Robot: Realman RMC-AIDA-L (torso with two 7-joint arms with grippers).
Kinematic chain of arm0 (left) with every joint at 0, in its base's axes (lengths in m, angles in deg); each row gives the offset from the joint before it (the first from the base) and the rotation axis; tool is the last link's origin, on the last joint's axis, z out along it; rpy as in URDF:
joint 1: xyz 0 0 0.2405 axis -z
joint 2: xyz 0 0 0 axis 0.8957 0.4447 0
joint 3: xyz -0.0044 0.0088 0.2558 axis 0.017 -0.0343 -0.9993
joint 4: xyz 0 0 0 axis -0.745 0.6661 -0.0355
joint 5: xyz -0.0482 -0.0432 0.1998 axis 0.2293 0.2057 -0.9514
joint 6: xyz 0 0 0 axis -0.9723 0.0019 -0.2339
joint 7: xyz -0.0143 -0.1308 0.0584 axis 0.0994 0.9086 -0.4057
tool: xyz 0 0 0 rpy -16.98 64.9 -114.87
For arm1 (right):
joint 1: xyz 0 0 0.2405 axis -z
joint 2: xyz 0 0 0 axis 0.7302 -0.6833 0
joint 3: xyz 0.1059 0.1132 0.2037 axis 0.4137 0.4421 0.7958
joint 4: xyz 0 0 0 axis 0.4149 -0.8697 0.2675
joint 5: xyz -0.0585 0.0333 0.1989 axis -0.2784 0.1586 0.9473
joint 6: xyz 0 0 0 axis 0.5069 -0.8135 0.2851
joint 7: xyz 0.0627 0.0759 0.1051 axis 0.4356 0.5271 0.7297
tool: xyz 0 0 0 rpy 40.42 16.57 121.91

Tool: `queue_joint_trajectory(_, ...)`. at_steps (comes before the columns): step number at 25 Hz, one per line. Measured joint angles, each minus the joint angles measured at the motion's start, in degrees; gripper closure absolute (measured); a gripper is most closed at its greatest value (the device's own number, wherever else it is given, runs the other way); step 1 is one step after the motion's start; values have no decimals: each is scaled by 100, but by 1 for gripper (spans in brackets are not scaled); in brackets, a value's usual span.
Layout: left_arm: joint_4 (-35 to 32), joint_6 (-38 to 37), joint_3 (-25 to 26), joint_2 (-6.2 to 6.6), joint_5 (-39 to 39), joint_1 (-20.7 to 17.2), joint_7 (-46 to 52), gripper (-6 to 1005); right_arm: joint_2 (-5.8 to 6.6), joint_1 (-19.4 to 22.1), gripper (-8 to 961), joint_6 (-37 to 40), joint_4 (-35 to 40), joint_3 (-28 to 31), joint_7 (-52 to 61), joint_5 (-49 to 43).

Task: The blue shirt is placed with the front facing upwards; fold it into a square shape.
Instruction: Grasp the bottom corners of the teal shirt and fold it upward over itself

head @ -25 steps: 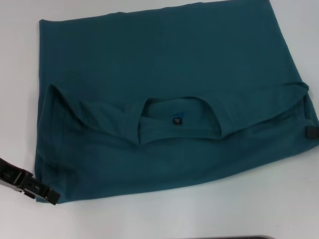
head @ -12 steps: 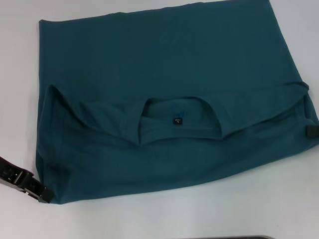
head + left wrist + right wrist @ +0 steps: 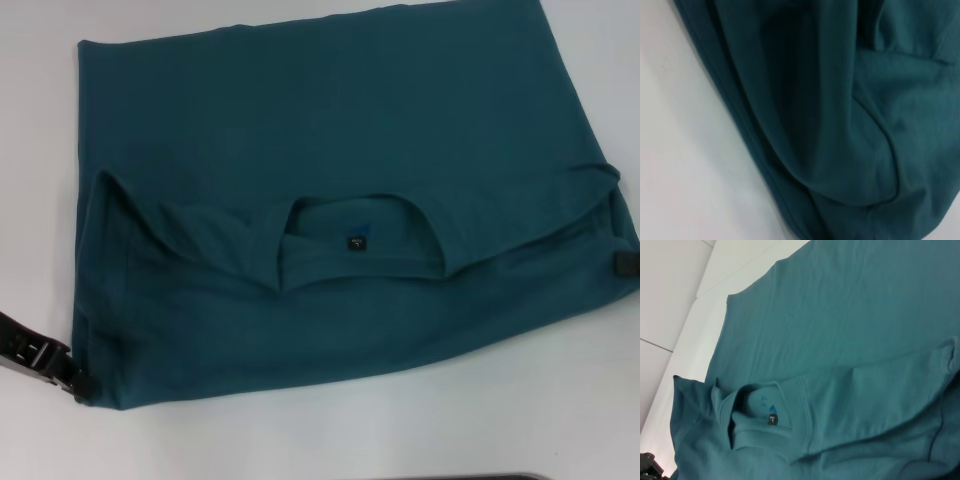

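Partly hidden right tool (behind blue shirt)

blue shirt folds, white table

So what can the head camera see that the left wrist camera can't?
Only the head view shows the whole blue shirt spread on the white table, its collar with the small black label, the left gripper at the shirt's near left corner and the right gripper at its right edge. Only the left wrist view shows the folds up close. Both show blue cloth on the table.
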Motion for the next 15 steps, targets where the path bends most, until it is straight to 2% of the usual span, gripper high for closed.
queue_joint_trajectory(5, -32, 36, -2, 4, 2, 4, -11, 929, 0, 10, 922, 2, -4, 0, -2, 0)
queue_joint_trajectory(10, -6, 40, 22, 69, -1, -41, -36, 969, 0, 12, 923, 2, -4, 4, -9, 9)
queue_joint_trajectory(15, -6, 68, 45, 178, 21, -96, -92, 968, -22, 60, 922, 2, -7, 9, -35, 10)
